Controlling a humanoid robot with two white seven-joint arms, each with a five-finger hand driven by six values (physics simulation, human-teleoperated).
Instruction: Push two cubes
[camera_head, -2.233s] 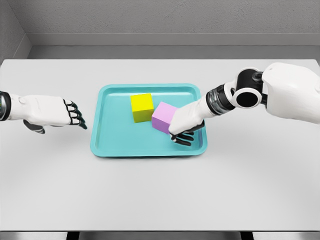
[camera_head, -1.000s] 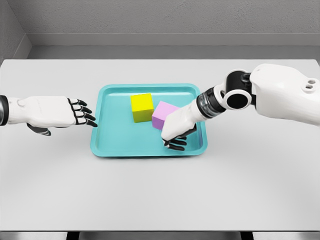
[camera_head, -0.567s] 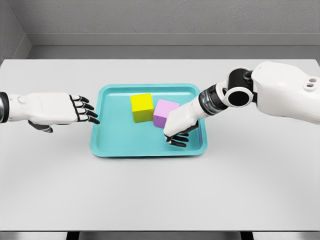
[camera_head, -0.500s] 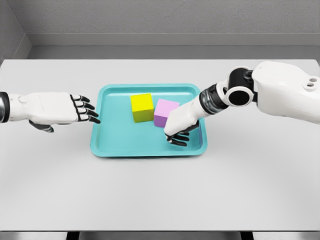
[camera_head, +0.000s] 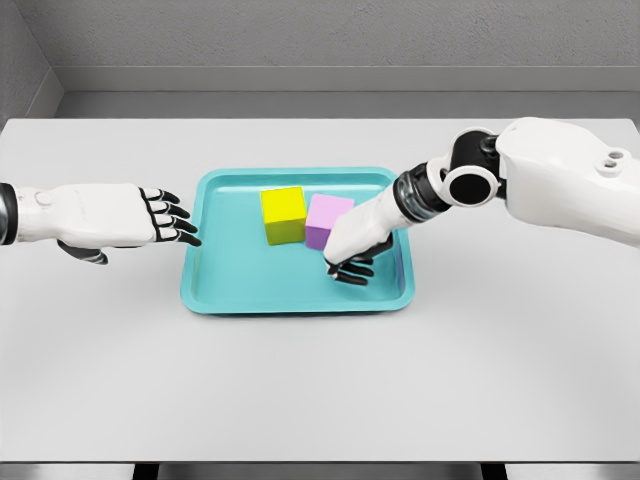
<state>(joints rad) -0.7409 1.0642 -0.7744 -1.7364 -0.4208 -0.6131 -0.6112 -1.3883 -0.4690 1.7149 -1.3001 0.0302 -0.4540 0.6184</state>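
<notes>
Right hand (camera_head: 352, 250) against pink cube (camera_head: 326, 219), beside yellow cube (camera_head: 284, 214).

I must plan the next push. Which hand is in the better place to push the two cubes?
The right hand, probably. It is inside the teal tray, against the pink cube, which sits beside the yellow cube. The left hand is open outside the tray's left rim.

Two cubes (camera_head: 306, 218) side by side in tray (camera_head: 240, 290), touching. Right hand (camera_head: 353, 245) against right one; left hand (camera_head: 125, 217) just left of tray.
</notes>
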